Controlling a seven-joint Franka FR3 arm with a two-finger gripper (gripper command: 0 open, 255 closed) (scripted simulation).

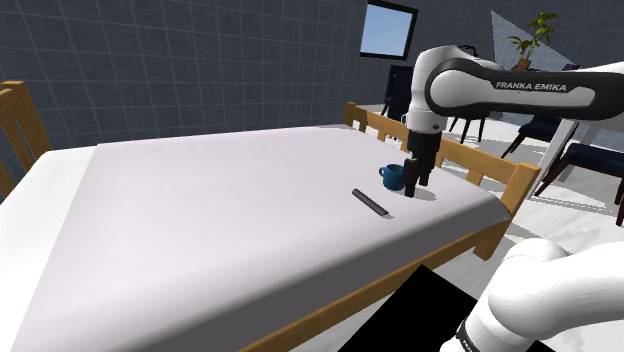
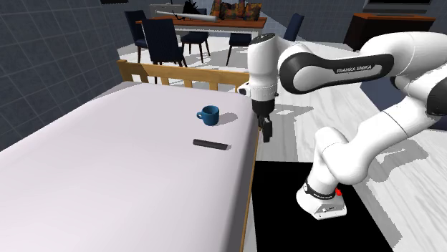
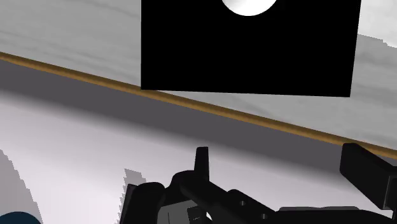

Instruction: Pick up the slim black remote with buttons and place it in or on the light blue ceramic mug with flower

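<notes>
Shoulder view first: the slim black remote [image 1: 369,202] lies flat on the white surface [image 1: 220,220], toward that view's right end. The blue mug [image 1: 392,177] stands upright just past it. It's a darker blue than the task words suggest, and I can't make out a flower. Remote and mug are near each other but not touching. The remote is on the surface and not in the claw, so I'm calling this the approach step, with the grasp not yet begun.

Now the gripper [image 1: 416,183]: from here it hangs pointing down beside the mug. The second exterior view places it out by the surface's wooden rail [image 2: 252,168], to that view's right of both remote and mug. Wrist view agrees: the rail runs across under the hand, with the black stand top [image 3: 248,57] beyond it. The two fingers [image 3: 201,160] stand apart with nothing between them, so the claw is open and empty.

Next move, as I judge it, is to bring the hand in over the surface until it sits above the remote. Then I'd turn the wrist so the fingers straddle its narrow width, not its length. The descent has to go low, because the remote is thin and flat on the surface. The mug is close, so I'd mind the clearance on the way down.
</notes>
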